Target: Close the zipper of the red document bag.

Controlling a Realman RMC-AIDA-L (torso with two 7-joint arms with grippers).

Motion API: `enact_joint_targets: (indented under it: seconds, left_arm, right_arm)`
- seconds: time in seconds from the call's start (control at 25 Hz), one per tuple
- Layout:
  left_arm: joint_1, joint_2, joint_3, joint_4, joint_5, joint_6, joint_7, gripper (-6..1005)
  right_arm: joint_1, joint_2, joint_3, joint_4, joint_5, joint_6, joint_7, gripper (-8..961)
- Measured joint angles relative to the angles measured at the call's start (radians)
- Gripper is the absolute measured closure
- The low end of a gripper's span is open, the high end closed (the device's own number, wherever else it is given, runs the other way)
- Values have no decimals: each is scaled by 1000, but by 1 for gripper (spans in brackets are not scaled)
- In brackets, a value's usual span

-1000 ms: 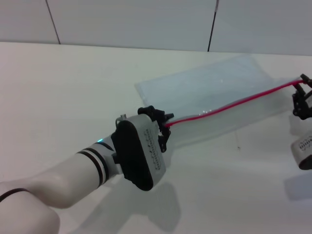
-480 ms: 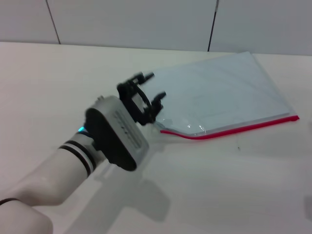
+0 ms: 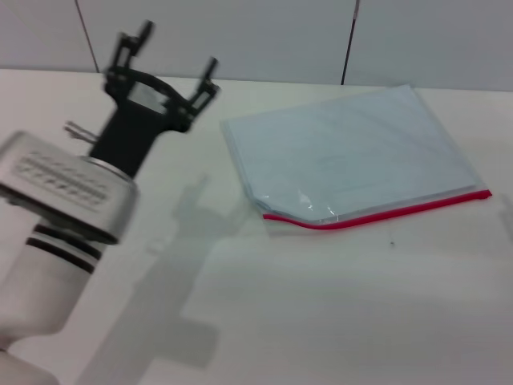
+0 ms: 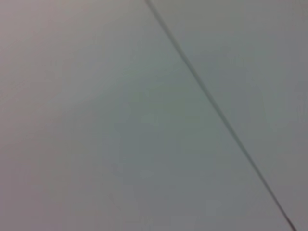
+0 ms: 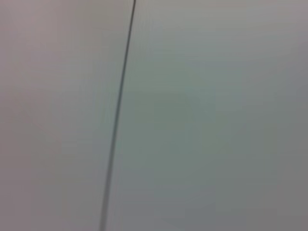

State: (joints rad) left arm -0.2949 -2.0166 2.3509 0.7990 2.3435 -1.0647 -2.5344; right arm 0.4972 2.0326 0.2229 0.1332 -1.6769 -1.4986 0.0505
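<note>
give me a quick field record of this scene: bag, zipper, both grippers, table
bag: pale translucent pouch lying flat on the table, nothing touching it
zipper: red strip along the bag's near long edge, running from its left corner to its right corner
left gripper: raised, left of the bag, fingers spread open, holding nothing
right gripper: out of sight in every view
table: white surface, bare in front of the bag
wrist views: only a plain pale surface with a dark seam
</note>
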Motion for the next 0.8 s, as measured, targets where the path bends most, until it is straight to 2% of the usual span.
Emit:
enact_joint_targets:
  seconds: [0.08, 0.2, 0.4, 0.8]
  left_arm:
    - [-12, -3, -8, -54, -3, -74, -103, 239]
    - [-33, -7, -15, -140, -13, -166, -242, 108]
    - [-55, -8, -15, -223, -45, -237, -374, 107]
    - [-79, -10, -8, -249, -58, -234, -389, 112]
  right_arm:
    - [11, 0, -28, -18, -5, 2, 75, 256]
    - [15, 1, -40, -21, -6, 1, 81, 256]
    - [15, 3, -35, -14, 0, 4, 73, 256]
    - [17, 5, -30, -11, 3, 13, 65, 256]
